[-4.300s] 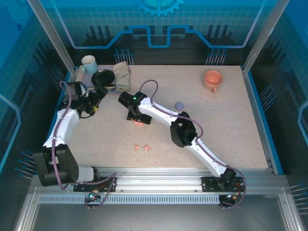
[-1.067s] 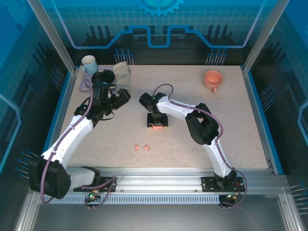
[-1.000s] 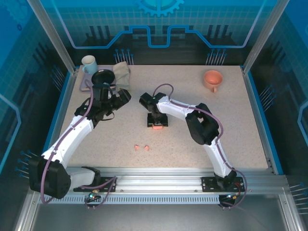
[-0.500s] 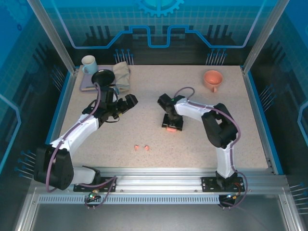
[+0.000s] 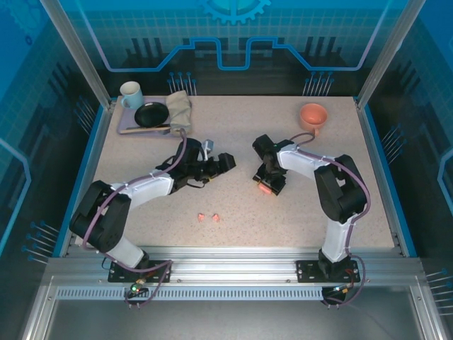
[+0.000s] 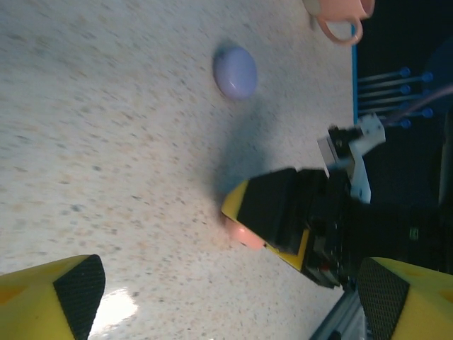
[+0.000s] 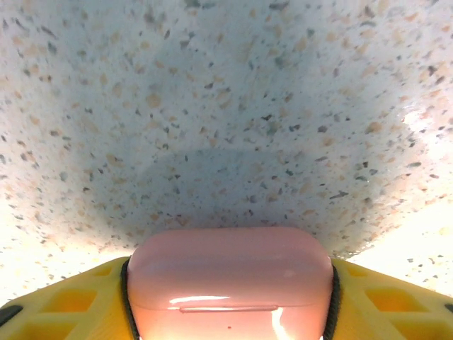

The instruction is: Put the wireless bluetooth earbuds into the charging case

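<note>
Entry one: rounded salmon-pink plastic charging case (image 7: 230, 280), quantity one, clenched between the yellow fingers of my right claw (image 5: 267, 184), just right of centre in the top view, with its lid seam apparently shut in the right wrist view. I cannot tell whether it rests on the speckled beige tabletop (image 5: 340, 212) or hangs just above it. Change noted: over the last few seconds the case has travelled with my right claw from left of centre to right of centre. My left claw (image 5: 226, 160) has swung away from the upper-left corner to mid-frame, where it now sits near the case, spread wide and holding nothing. Judgement: the case is now held in my right claw alone, probably so the lid can be opened, and nothing has been inserted yet. Entry two: tiny salmon-pink plastic earbuds (image 5: 202, 216), quantity two, lying side by side at lower centre of the top view, unmoved and well apart from the case. Entry three: smooth lilac oval shell (image 6: 235, 71), quantity one, upper middle of the left wrist view, possibly a second case. Entry four: peach ceramic cup (image 5: 312, 115), quantity one, upper right. Entry five: pale lilac tray (image 5: 127, 129), quantity one, upper left, bearing one white mug (image 5: 130, 92), one black dish (image 5: 151, 114) and one folded beige cloth (image 5: 180, 108).
</note>
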`<control>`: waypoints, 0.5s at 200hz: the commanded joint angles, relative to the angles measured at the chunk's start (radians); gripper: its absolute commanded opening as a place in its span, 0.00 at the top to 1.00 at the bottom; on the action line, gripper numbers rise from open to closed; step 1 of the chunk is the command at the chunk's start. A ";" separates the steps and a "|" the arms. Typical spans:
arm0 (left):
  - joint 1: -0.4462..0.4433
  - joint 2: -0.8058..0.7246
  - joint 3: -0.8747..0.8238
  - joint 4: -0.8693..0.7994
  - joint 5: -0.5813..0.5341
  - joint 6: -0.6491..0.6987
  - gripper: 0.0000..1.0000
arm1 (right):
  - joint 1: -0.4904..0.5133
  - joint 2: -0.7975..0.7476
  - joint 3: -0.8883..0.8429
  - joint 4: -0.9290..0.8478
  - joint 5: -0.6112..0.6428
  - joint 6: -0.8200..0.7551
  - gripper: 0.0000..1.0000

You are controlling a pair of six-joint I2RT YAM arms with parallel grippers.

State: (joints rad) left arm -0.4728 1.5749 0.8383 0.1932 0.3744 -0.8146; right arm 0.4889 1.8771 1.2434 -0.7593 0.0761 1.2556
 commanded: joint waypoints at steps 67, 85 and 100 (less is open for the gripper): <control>-0.122 0.152 -0.004 0.285 0.033 -0.059 0.20 | -0.050 -0.113 -0.068 0.098 -0.084 0.139 0.54; -0.142 0.188 0.004 0.322 0.029 -0.068 0.23 | -0.055 -0.124 -0.075 0.120 -0.103 0.152 0.54; -0.157 0.217 0.010 0.355 0.021 -0.072 0.25 | -0.056 -0.130 -0.076 0.132 -0.114 0.160 0.54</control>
State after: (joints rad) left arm -0.6041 1.7493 0.8276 0.4549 0.3840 -0.8696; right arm 0.4477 1.7828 1.1885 -0.6556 -0.0013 1.3773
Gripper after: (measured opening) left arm 0.768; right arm 0.584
